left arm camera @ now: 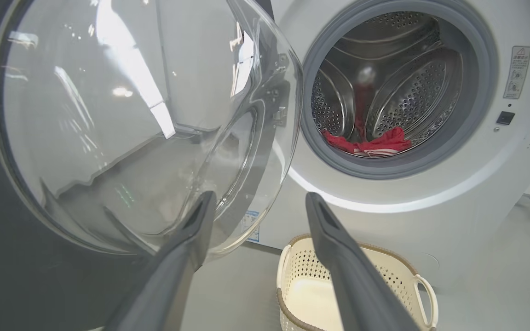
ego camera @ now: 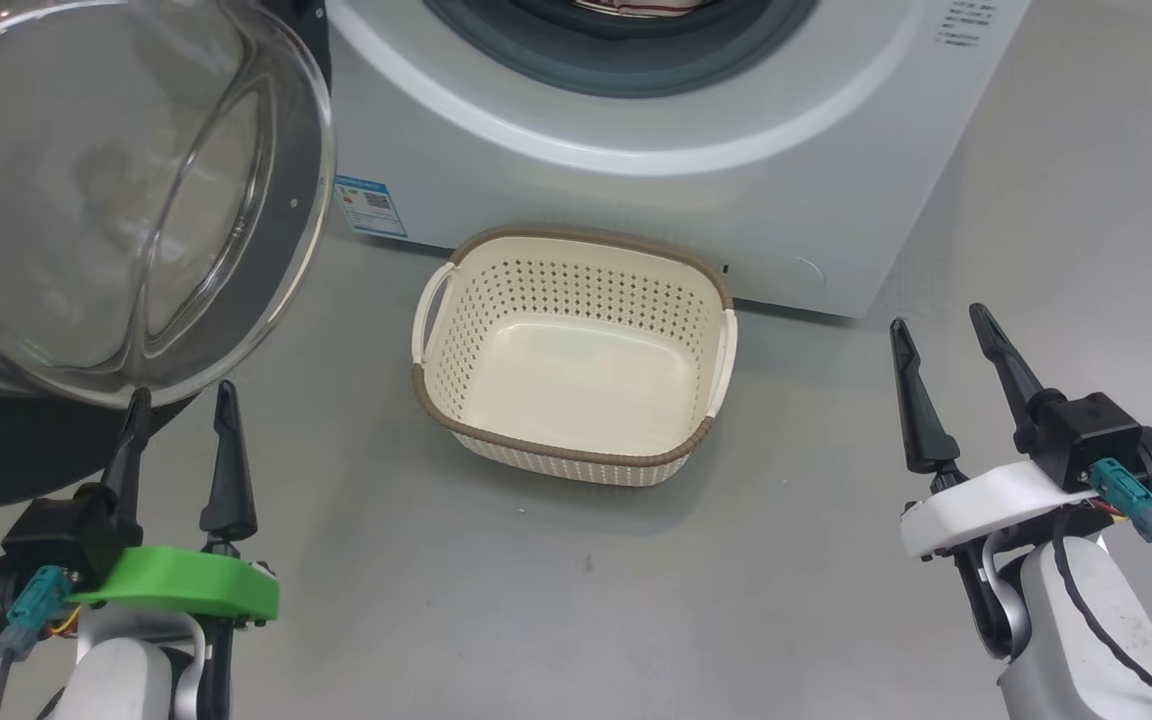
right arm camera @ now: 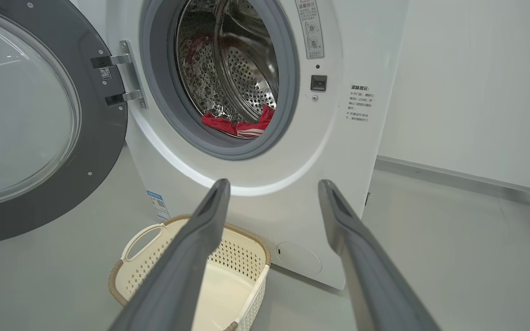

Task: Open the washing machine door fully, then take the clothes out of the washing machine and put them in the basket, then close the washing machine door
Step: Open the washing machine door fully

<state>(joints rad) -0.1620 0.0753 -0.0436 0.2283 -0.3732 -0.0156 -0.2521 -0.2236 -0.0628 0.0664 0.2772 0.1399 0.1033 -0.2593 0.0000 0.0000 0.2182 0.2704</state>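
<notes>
Closest up is the left hand (ego camera: 183,390), lower left of the head view on its green bracket (ego camera: 186,595), two dark fingers spread apart with nothing between them. Its outer fingertip (ego camera: 141,400) lines up with the bottom edge of the washing machine door (ego camera: 86,200), and I honestly can't tell if it's touching the glass or just sitting in front of it. Over at the lower right, the right hand (ego camera: 938,315) is on a white bracket (ego camera: 976,505), fingers apart too and holding nothing, hovering over the grey floor (ego camera: 536,600) well apart from everything else. That door is swung wide out to the robot's left, bulging clear bowl facing the head camera, black ring around it, hanging on a metal hinge (right arm camera: 118,78) at the left side of the porthole. Straight ahead is the washing machine (ego camera: 636,190), a big white box with a little blue label (ego camera: 371,205) low on its front. Inside the drum (left arm camera: 407,82) are the clothes (left arm camera: 375,143), a red bundle with some white stripe, lying at the bottom right behind the grey door seal (left arm camera: 398,168). On the floor just in front of the machine, the basket (ego camera: 576,237) stands upright below the porthole, between the two hands, its cream bottom in plain view
</notes>
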